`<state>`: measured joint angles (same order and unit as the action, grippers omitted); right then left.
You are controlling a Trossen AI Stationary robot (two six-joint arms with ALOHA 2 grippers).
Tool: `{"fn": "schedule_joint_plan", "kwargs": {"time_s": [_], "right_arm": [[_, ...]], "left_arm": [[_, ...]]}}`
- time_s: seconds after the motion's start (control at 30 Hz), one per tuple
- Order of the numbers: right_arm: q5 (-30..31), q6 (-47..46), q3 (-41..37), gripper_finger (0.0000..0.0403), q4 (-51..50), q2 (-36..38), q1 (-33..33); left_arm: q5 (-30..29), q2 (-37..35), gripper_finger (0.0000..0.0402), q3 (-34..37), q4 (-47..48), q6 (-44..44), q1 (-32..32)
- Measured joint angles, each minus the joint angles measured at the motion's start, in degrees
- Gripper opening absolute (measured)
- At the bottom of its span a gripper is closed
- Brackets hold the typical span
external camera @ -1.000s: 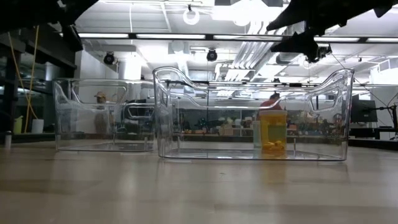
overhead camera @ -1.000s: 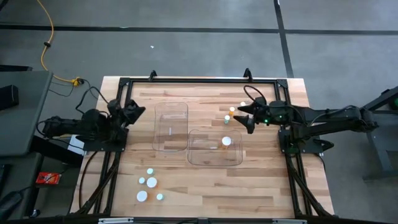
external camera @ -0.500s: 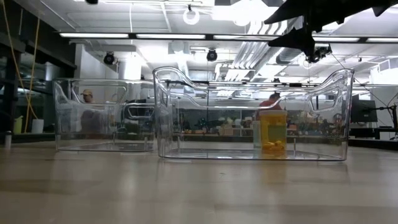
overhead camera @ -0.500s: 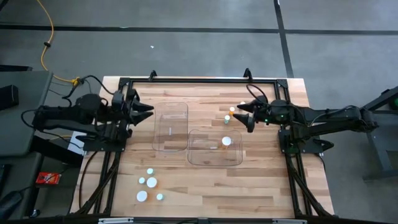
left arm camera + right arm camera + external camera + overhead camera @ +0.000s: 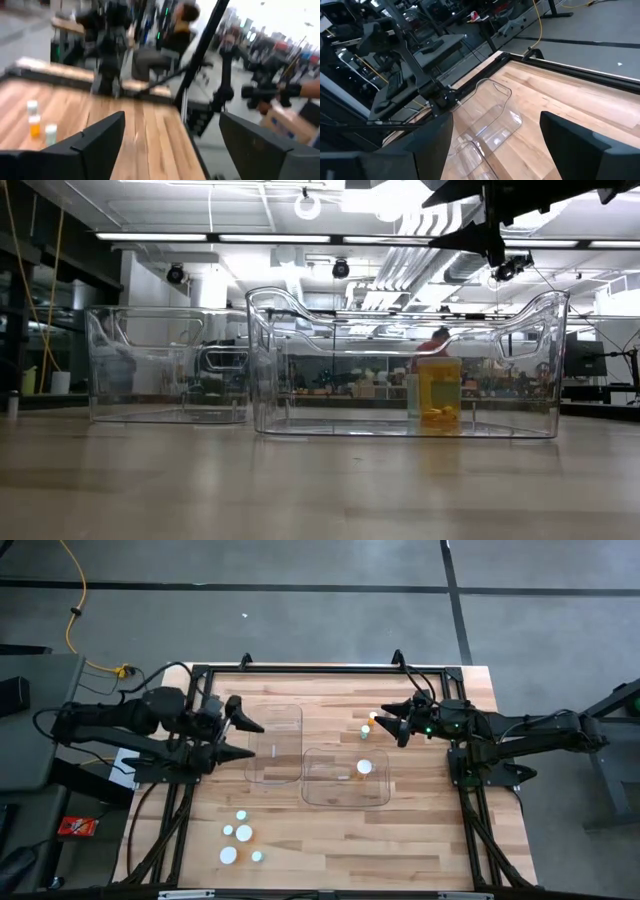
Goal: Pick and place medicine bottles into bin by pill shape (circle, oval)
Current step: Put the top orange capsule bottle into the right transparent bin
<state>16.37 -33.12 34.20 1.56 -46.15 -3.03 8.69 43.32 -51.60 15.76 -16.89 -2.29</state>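
Right gripper point(image 5: 392, 725), jaws spread and empty, hangs just beside the upright medicine bottles point(image 5: 368, 724) above the lower bin point(image 5: 345, 799); nearest arm; left gripper point(image 5: 247, 738) open over the other bin point(image 5: 275, 718).

No legible text (labels blurred)

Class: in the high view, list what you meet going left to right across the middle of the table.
Left gripper → empty clear bin → clear bin holding a capped bottle → right gripper.
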Motion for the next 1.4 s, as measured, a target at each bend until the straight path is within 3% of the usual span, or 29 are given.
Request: {"fn": "schedule_joint_plan", "kwargs": {"time_s": [0.17, 0.4, 0.53, 0.73, 0.9, 1.07, 1.27, 1.4], "right_arm": [[0.0, 2.1, 0.0, 0.0291, 0.0, 0.0, 0.0], [0.0, 6.3, 0.0, 0.0291, 0.0, 0.0, 0.0], [0.0, 7.6, 0.0, 0.0291, -0.4, 0.0, 0.0], [0.0, 9.6, 0.0, 0.0291, -1.0, 0.0, 0.0], [1.8, 10.3, 0.0, 0.0291, -2.3, 0.0, 0.0], [2.8, 10.2, 0.0, 0.0291, -3.2, 0.0, 0.0], [2.7, 10.1, 0.0, 0.0291, -3.4, 0.0, 0.0], [2.7, 10.1, 0.0, 0.0291, -4.0, 0.0, 0.0]], "left_arm": [[-4.7, 7.6, 0.0321, -10.1, 17.2, 1.0, 7.3], [-12.1, 22.5, 0.0321, -20.1, 39.4, -6.0, 25.3], [-12.8, 30.6, 0.0321, -20.3, 40.8, -14.0, 35.1], [-20.0, 43.4, 0.0321, -20.3, 39.0, -23.1, 45.6], [-25.5, 51.8, 0.0321, -20.3, 39.1, -27.3, 49.3], [-29.3, 55.5, 0.0321, -20.3, 40.9, -26.1, 49.7], [-28.8, 55.7, 0.0321, -20.3, 42.5, -24.0, 47.7], [-25.0, 55.7, 0.0321, -19.3, 42.3, -23.4, 46.3]]}}
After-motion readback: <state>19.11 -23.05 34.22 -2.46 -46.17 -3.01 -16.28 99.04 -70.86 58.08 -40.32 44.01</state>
